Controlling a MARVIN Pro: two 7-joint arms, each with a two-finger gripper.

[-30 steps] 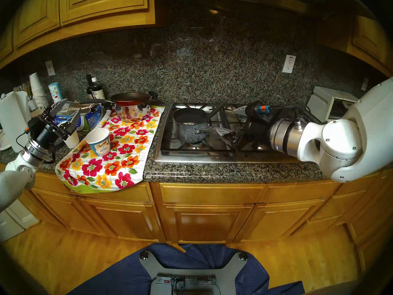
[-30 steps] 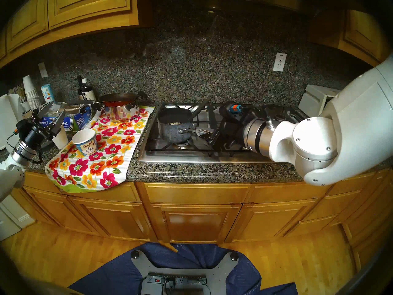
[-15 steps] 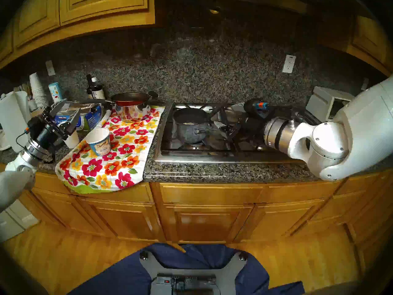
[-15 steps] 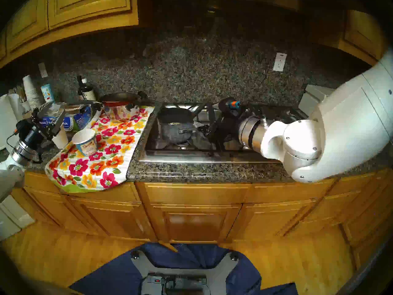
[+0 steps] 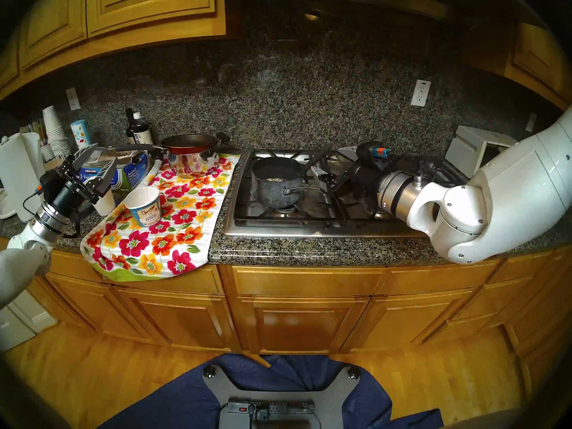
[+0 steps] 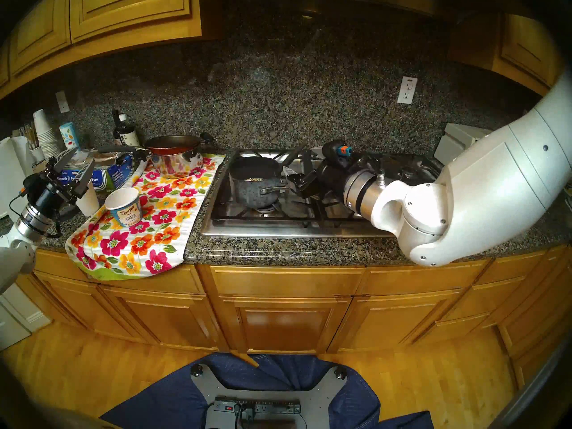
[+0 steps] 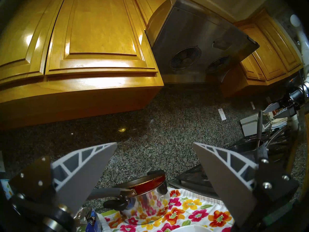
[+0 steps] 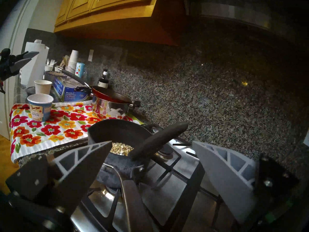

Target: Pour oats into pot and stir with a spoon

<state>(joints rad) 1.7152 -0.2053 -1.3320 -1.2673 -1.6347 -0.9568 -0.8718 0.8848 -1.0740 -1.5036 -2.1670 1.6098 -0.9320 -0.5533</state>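
Observation:
The dark speckled saucepan (image 5: 275, 187) stands on the stove's left burner, its curved handle (image 8: 132, 194) pointing toward my right gripper. Pale oats (image 8: 122, 148) lie in its bottom. The black spoon (image 5: 318, 156) stands in the pan, its handle (image 8: 158, 139) leaning over the rim to the back right. My right gripper (image 5: 326, 160) is open just right of the pan, with the spoon handle just ahead of its fingertips. The Bob's Red Mill cup (image 5: 145, 205) stands upright on the floral towel. My left gripper (image 5: 103, 154) is open and empty, raised left of the cup.
A shiny steel pot with a red inside (image 5: 192, 154) stands at the towel's (image 5: 154, 242) back. Foil boxes (image 5: 123, 174), a plain white cup (image 5: 105, 202), a dark bottle (image 5: 137, 131) and a paper towel roll (image 5: 18, 177) crowd the left. Stove grates (image 5: 309, 214) surround the pan.
My right arm has moved left and toward the back, bringing the open gripper up to the spoon handle. The left arm, cup and saucepan have not moved.

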